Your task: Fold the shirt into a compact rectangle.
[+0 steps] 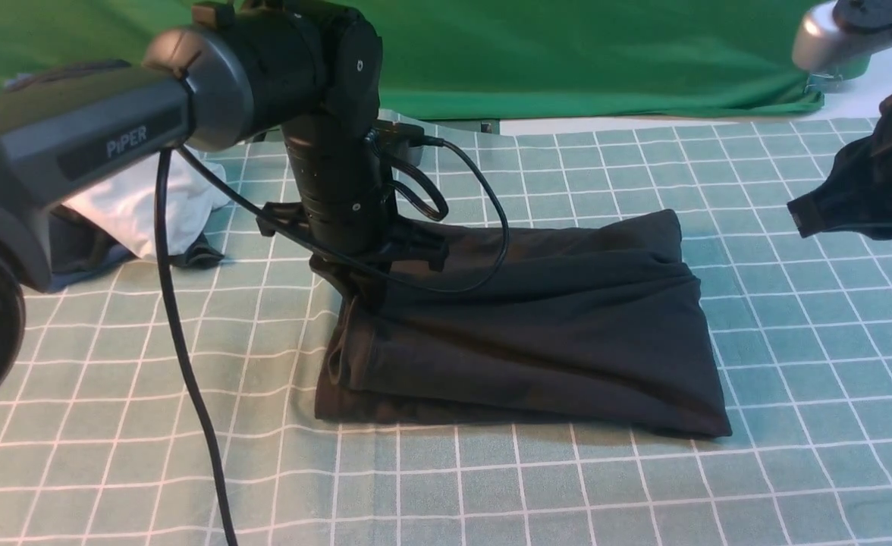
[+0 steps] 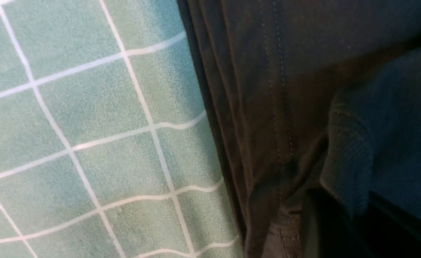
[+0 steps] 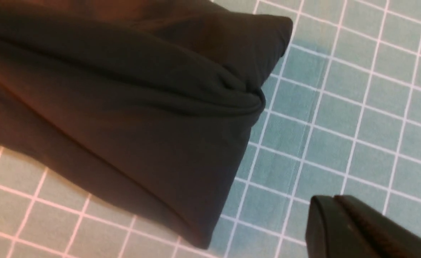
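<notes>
The shirt point(image 1: 552, 326) lies mid-bench point(image 1: 795, 394), already close to a compact rectangle. The left claw point(image 1: 359, 287) sits on its ten o'clock corner; I cannot tell whether it grips the cloth. The right claw point(image 1: 799, 214), clenched and empty, hovers at two o'clock. The next move is probably to free that corner and flatten the puffed fold.

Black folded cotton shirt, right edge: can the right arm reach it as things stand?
Probably yes. The right pincer hangs shut over the green checked tablecloth beside that edge of the black folded shirt, nothing between them.
</notes>
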Motion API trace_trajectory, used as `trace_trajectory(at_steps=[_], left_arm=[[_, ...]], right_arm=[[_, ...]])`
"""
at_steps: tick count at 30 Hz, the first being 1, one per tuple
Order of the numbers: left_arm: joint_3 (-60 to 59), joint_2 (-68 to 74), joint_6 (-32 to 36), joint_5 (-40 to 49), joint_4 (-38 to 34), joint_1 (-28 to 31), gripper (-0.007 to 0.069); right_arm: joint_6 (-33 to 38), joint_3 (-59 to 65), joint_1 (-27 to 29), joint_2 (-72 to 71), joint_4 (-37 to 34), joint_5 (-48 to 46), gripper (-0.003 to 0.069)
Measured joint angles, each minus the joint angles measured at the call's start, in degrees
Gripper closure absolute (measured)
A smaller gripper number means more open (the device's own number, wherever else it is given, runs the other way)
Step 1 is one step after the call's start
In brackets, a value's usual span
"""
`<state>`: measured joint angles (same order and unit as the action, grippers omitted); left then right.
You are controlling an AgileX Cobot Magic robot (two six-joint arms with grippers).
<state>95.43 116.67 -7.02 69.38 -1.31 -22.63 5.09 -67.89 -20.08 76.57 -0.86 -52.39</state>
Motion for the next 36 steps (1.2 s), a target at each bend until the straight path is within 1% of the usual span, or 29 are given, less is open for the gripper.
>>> trace_trajectory(at_steps=[1, 2, 3, 4, 5, 6, 7, 8, 11, 13, 15, 19, 22, 26, 29, 33, 36], left_arm=[[0.0, 0.0, -0.2, 0.0, 0.9, 0.0, 0.0522], [0.0, 0.0, -0.3, 0.0, 1.8, 0.0, 0.0494], [0.0, 0.0, -0.3, 0.0, 3.7, 0.0, 0.0444], [0.0, 0.0, -0.4, 0.0, 4.0, 0.0, 0.0426], [0.0, 0.0, -0.7, 0.1, 6.6, 0.0, 0.0360], [0.0, 0.0, -1.4, 0.1, 8.7, 0.0, 0.0322], [0.0, 0.0, -2.7, 0.1, 11.2, 0.0, 0.0258], [0.0, 0.0, -3.5, 0.1, 13.1, 0.0, 0.0216], [0.0, 0.0, -4.6, 0.1, 15.8, 0.1, 0.0139], [0.0, -0.1, -5.2, 0.1, 16.0, 0.2, 0.0102], [0.0, -0.1, -5.5, 0.1, 16.0, 0.2, 0.0089], [0.0, -0.4, -5.3, 0.1, 15.7, 0.2, 0.0093], [0.0, -2.2, -5.1, 0.1, 14.1, 0.3, 0.0136], [0.3, -5.0, -4.4, 0.2, 11.6, 0.3, 0.0195], [0.5, -6.2, -3.6, 0.3, 11.6, 0.3, 0.0218], [0.6, -6.1, -3.0, 0.4, 11.5, 0.3, 0.0228], [0.6, -6.1, -2.7, 0.4, 8.9, 0.3, 0.0229]], right_arm=[[1.3, -0.1, 0.0, 0.8, -0.1, -0.1, 0.0641], [2.1, -0.2, 0.0, 1.4, -0.3, -0.4, 0.0638], [2.8, -0.7, 0.0, 2.5, -0.4, -0.9, 0.0635], [3.1, -0.8, 0.0, 3.0, -0.4, -1.0, 0.0633], [4.3, -1.7, 0.3, 4.7, -0.6, -1.8, 0.0623], [4.7, -2.3, 0.5, 6.0, -0.9, -2.2, 0.0617], [5.7, -3.2, 1.1, 7.4, -1.6, -3.1, 0.0599], [6.3, -4.1, 1.8, 8.8, -2.2, -3.7, 0.0582], [8.8, -6.5, 3.8, 12.1, -4.7, -5.4, 0.0527], [12.0, -8.5, 5.3, 14.0, -8.2, -6.9, 0.0479], [14.2, -9.9, 6.3, 15.5, -11.4, -8.4, 0.0439], [17.0, -10.9, 6.4, 16.1, -14.7, -9.7, 0.0384], [18.2, -10.9, 6.4, 16.2, -15.5, -10.1, 0.0353], [18.3, -10.9, 6.4, 16.2, -15.7, -10.1, 0.0344], [18.4, -10.9, 6.4, 16.2, -15.8, -10.1, 0.0342], [18.4, -10.9, 6.4, 16.2, -15.8, -10.1, 0.0340], [18.6, -10.9, 6.4, 16.2, -15.8, -10.1, 0.0341]])
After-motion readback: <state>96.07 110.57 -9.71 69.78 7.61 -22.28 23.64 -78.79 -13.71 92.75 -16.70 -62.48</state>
